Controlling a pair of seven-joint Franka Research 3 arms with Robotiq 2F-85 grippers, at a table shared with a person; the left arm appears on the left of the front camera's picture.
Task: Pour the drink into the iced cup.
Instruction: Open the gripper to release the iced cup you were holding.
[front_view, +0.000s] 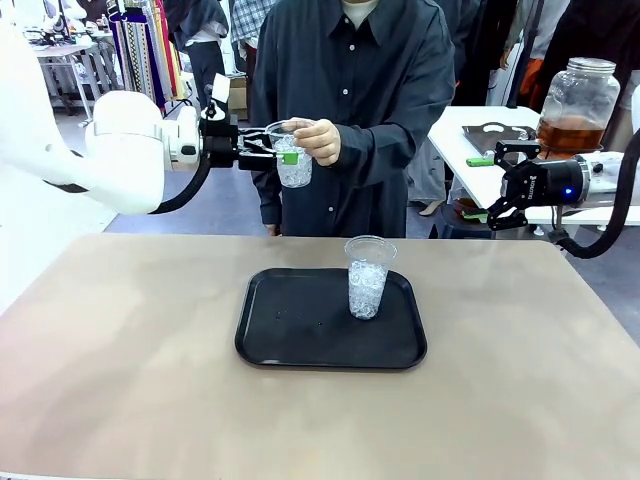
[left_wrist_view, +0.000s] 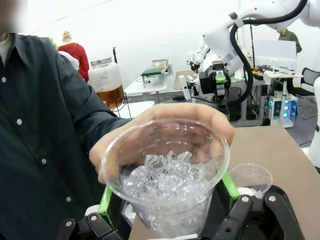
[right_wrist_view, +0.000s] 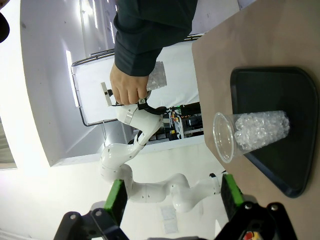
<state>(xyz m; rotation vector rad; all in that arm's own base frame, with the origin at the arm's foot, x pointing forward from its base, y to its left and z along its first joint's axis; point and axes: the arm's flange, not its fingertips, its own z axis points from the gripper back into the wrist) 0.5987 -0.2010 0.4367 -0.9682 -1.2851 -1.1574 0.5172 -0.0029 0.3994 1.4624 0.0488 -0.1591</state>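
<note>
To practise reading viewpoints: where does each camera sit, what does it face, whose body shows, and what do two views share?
Front: between the arms, facing the person across the table; left gripper and right gripper show.
Left wrist: on left arm, looking along its pads at the held cup in the person's hand.
Right wrist: on right arm, rolled sideways, facing tray and iced cup; open fingers show.
Shared: front and right wrist show the tray.

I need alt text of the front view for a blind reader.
A person's hand holds a cup of ice between the fingers of the left gripper; a second iced cup stands on a black tray. The right gripper is open.
</note>
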